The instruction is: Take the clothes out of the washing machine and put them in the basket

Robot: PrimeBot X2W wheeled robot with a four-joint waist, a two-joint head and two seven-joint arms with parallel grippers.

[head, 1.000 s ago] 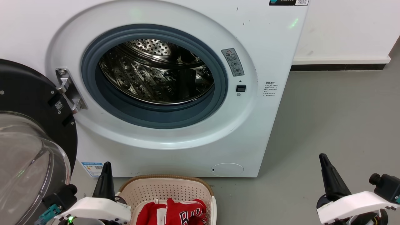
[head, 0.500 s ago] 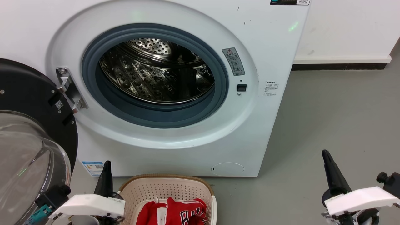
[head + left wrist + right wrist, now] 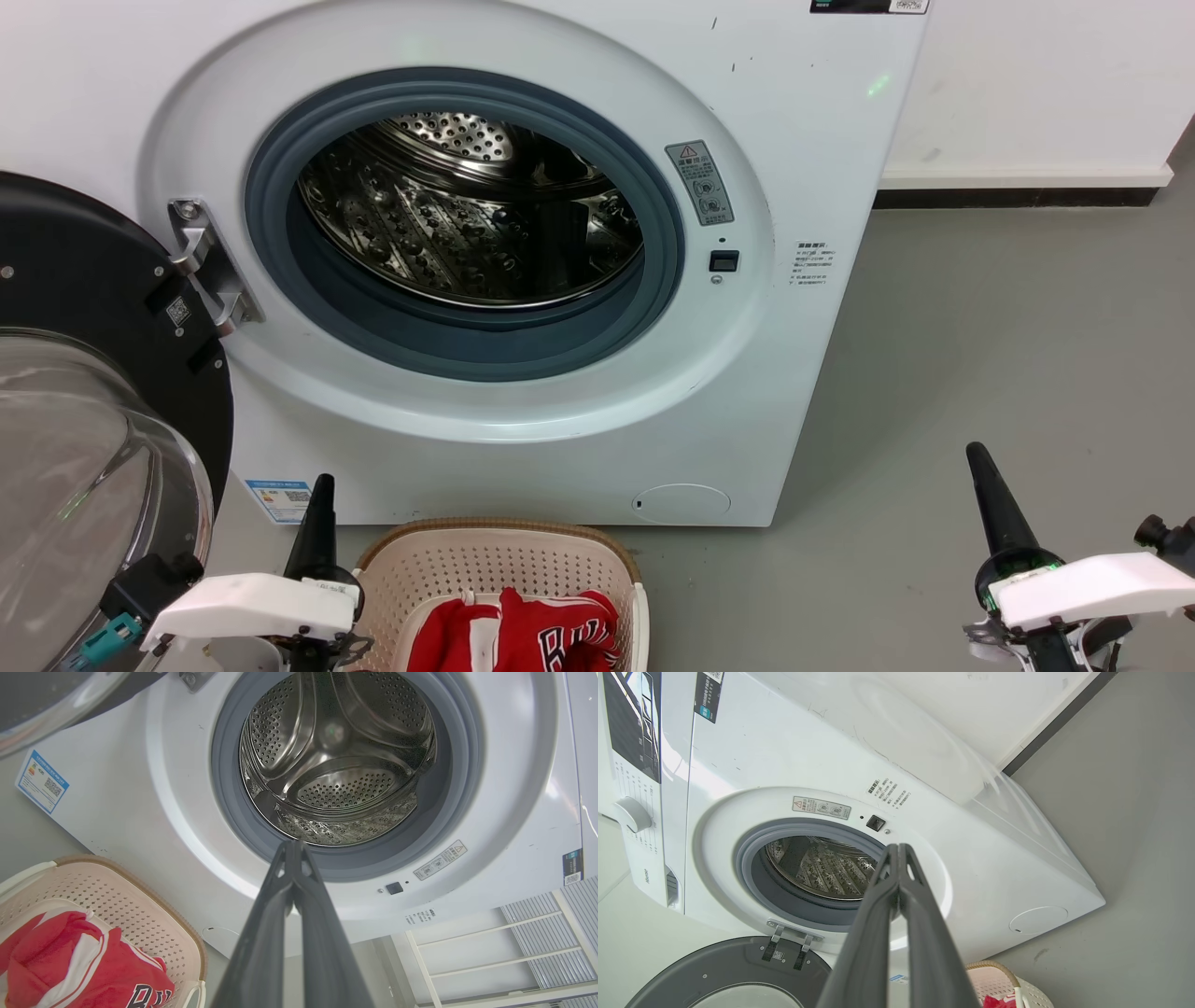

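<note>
My left gripper [image 3: 293,848]: fingers pressed together tip to tip, nothing between them, touching nothing. My right gripper [image 3: 899,849]: likewise closed on air, above the grey floor [image 3: 980,308]. The red jersey [image 3: 513,635] (white trim, black-and-white lettering) lies in the basket [image 3: 485,560], just beside my left gripper. The washing machine [image 3: 822,140] stands behind the basket, door [image 3: 84,271] swung open, perforated steel drum [image 3: 467,233] in plain sight.

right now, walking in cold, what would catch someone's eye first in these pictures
The washing machine dominates the head view, with its round door swung open to the left and its shiny steel drum showing no fabric inside. Next comes the splash of red: the clothes lie in the cream basket on the floor just in front of the machine.
</note>
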